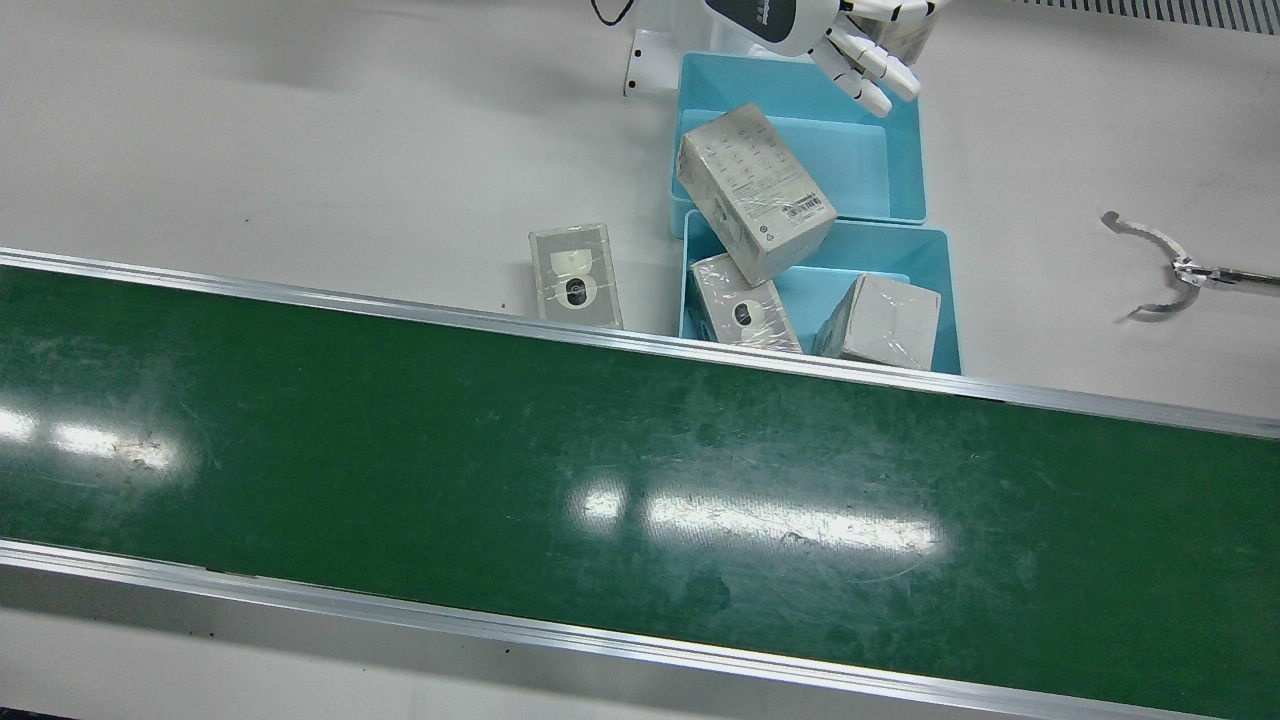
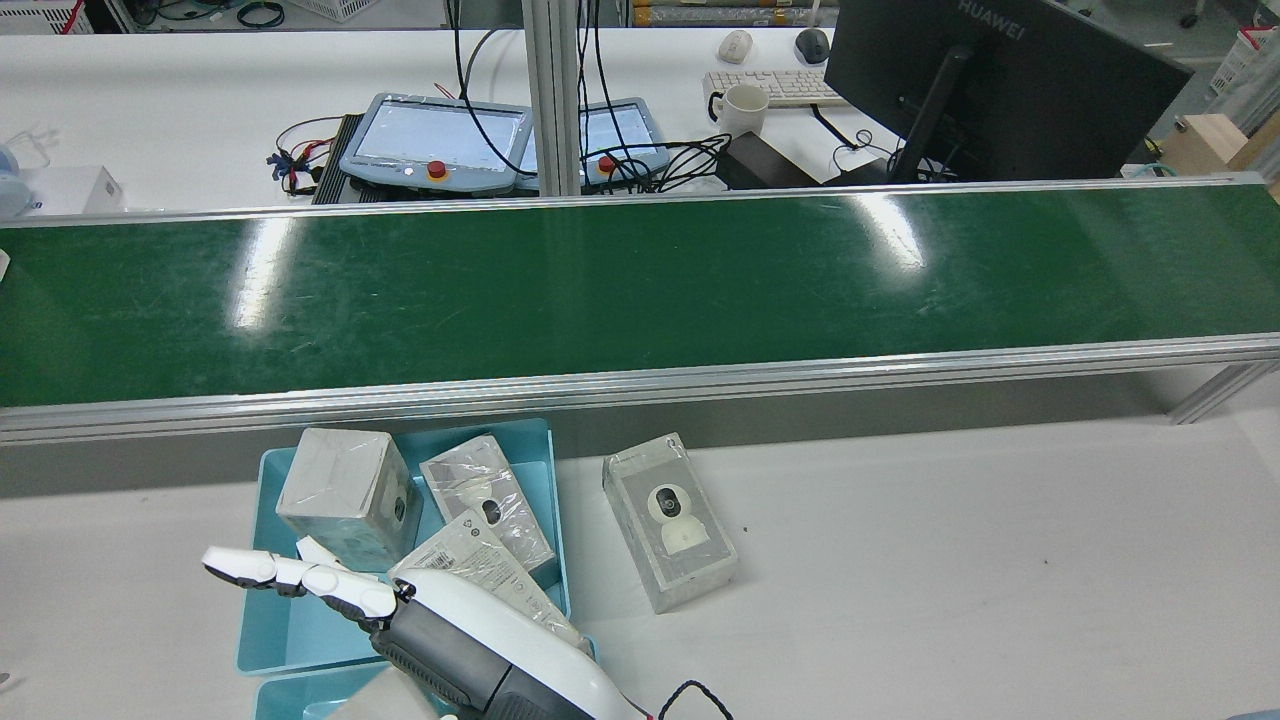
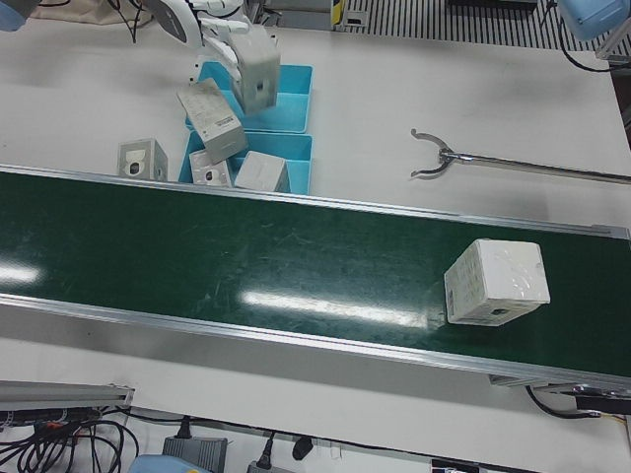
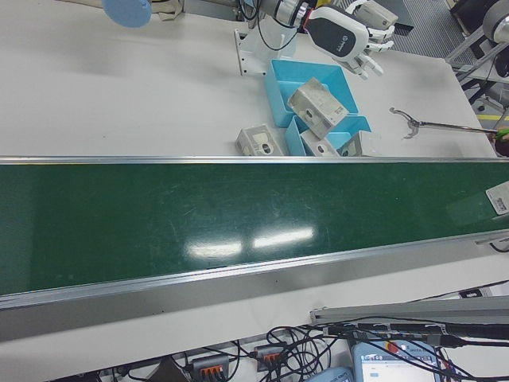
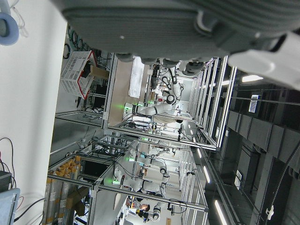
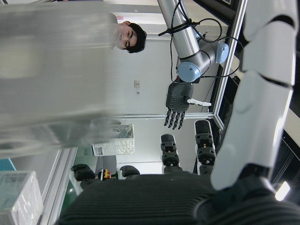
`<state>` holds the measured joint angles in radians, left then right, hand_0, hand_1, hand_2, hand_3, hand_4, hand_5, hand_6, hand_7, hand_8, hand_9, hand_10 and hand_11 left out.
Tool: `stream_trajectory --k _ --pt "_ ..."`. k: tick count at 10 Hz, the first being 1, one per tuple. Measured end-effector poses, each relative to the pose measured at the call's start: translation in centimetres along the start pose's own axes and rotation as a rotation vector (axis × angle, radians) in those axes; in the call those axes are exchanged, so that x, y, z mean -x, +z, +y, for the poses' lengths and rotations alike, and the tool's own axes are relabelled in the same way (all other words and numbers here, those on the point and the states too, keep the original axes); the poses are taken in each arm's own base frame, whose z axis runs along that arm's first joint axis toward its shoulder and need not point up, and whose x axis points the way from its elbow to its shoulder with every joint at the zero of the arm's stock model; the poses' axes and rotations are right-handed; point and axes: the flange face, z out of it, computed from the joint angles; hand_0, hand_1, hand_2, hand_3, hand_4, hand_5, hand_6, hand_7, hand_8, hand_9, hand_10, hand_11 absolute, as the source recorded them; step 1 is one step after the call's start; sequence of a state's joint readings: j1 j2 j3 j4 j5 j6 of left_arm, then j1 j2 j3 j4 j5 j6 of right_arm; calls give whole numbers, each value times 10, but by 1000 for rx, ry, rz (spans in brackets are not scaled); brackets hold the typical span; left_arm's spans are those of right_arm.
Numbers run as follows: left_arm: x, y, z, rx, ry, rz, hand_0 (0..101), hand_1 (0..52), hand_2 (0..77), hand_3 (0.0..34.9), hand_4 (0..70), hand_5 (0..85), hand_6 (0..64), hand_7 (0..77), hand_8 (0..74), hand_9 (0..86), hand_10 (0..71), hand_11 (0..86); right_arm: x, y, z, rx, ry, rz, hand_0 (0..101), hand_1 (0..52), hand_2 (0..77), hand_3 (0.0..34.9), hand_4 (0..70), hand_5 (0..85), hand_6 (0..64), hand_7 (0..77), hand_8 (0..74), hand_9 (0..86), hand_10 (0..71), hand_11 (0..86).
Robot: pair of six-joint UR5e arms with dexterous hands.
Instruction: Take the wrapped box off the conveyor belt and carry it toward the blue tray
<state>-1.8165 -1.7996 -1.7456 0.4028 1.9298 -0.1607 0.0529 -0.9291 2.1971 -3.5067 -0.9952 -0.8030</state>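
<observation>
My right hand hovers over the far blue tray with its fingers shut on a wrapped box, held clear of the tray floor. The right hand view shows that box blurred and very close. A second wrapped box lies on the green conveyor belt, far over on my left arm's side. My left hand is raised high, fingers apart and pointing sideways, holding nothing.
One box leans across the two trays. Two more sit in the near tray. Another box lies on the table beside the trays. A metal grabber tool rests on the table.
</observation>
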Motion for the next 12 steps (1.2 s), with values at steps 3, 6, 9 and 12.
stream_trajectory --k 3,6,9,12 --pt "0 0 0 0 0 0 0 0 5 0 5 5 0 5 0 5 5 0 1 -1 -1 -1 -1 0 444 104 104 303 76 98 0 125 0 16 11 22" --pt "0 0 0 0 0 0 0 0 5 0 0 5 0 5 5 5 5 0 23 3 -12 -12 -41 -17 457 142 147 302 136 158 0 147 0 16 11 22" --pt "0 0 0 0 0 0 0 0 5 0 0 5 0 5 5 0 5 0 114 8 -72 -126 -214 -42 467 147 185 303 93 180 0 164 0 16 11 44" --pt "0 0 0 0 0 0 0 0 5 0 0 5 0 5 0 5 5 0 225 -16 -158 -298 -289 -146 458 136 164 305 71 98 0 136 0 16 5 16"
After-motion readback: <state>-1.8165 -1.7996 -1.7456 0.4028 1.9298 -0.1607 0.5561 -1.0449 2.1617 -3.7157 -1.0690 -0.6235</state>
